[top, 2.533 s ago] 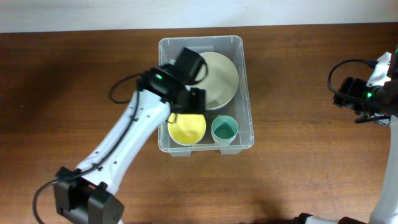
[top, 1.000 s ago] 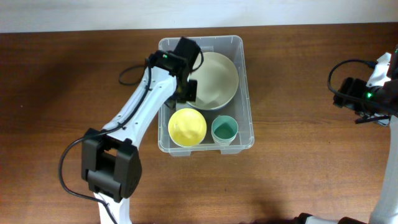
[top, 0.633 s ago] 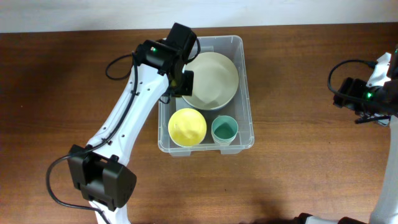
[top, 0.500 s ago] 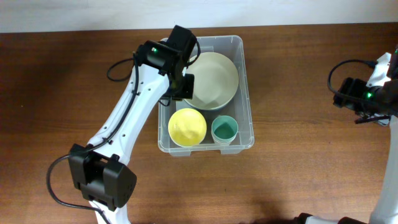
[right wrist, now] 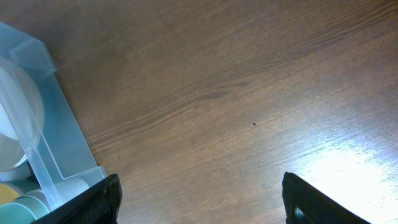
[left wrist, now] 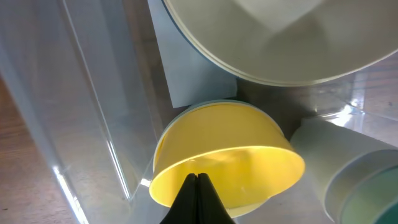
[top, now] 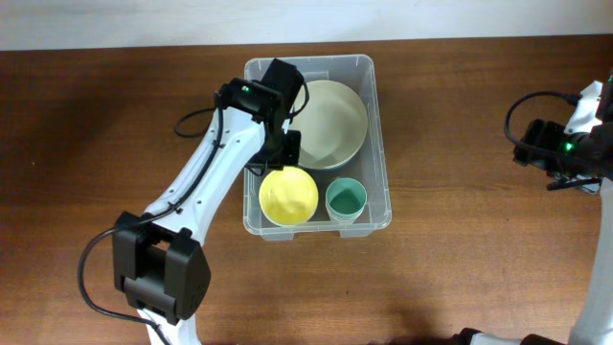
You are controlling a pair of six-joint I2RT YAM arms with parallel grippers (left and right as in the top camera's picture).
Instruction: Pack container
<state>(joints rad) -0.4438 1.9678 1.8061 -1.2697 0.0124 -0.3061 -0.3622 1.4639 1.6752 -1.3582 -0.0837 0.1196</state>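
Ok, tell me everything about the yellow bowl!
The yellow bowl is round, smooth and shiny, like plastic, empty and upright. It sits in a corner of the clear container, beside the green cup and next to the big pale bowl. The left tool, shut, points at it; whether they touch is unclear.

Plate (top: 330,123), bowl (top: 288,195) and cup (top: 346,200) sit inside container (top: 381,144).
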